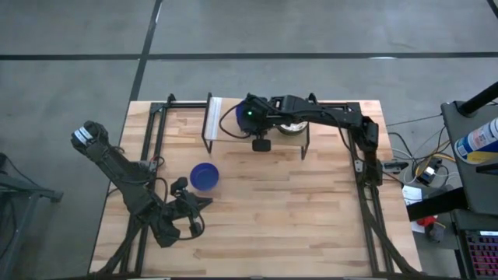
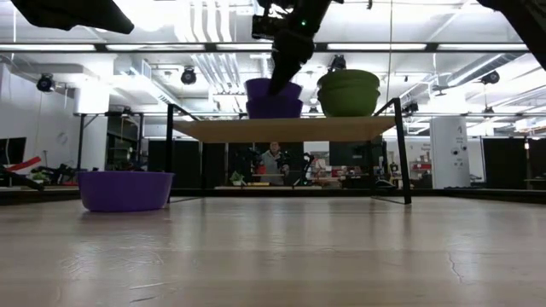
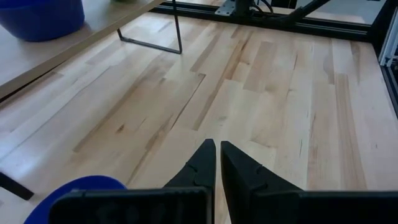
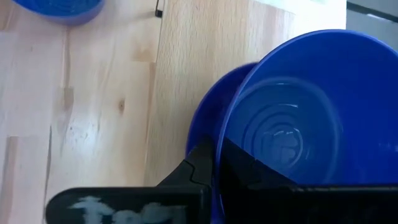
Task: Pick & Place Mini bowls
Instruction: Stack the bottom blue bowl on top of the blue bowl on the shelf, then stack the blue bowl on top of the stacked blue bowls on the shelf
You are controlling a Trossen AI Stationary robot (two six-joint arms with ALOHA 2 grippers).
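Top blue bowl [image 4: 292,118] sits tilted on a second blue bowl [image 4: 208,124] up on the raised shelf [image 1: 233,118], w/ the right gripper [image 4: 214,165] pinching its near rim, one finger inside and one outside. In the low view the pair reads as a stacked blue duo [image 2: 274,98], arm coming down onto it, and a green stack [image 2: 348,92] just beside it on the same shelf. Looks like the place step: grip still set, bowl resting on the one under it. Next move prob calls for opening the right gripper and backing away, leaving the bowl stacked on the shelf. Third blue bowl [image 1: 205,176] still on the tabletop [image 1: 296,210], near the left gripper [image 3: 217,163], which waits well above the table w/ fingers pressed together, holding nothing.
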